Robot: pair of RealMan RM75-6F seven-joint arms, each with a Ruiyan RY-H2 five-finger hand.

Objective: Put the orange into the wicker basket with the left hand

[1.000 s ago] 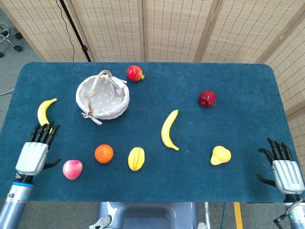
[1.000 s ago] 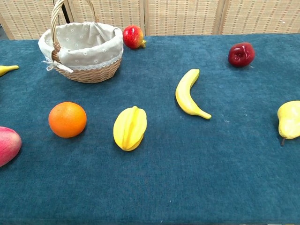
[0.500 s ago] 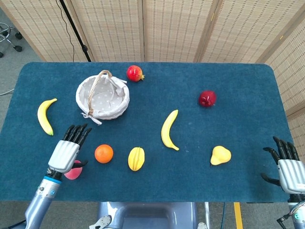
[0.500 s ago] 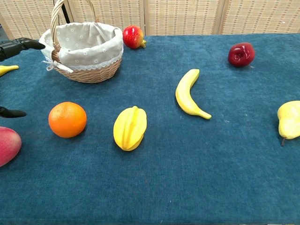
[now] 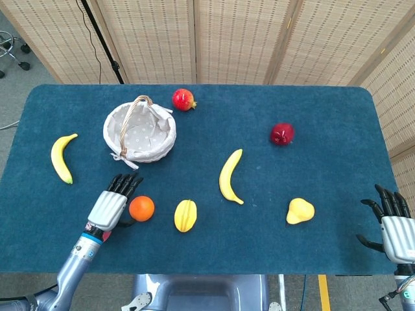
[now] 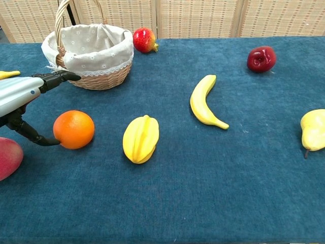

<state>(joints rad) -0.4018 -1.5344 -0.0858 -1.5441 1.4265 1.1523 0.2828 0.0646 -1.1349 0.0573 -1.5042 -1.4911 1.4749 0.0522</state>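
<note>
One second of travel has brought the left hand [image 5: 110,206] from the table's left edge to just beside the orange [image 5: 141,208] — fingers spread, thumb touching the fruit, nothing gripped yet, so the grasp looks next. Basket [image 5: 140,131] sits behind, apart. Right hand [image 5: 394,228] idles open. Counted: two bananas, one orange, one basket, one pear.

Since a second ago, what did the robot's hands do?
The left hand slid from the table's left edge across to the orange; its thumb now touches it, fingers spread, no grip yet. The right hand stayed about where it was. The wicker basket and fruit stayed put.
</note>
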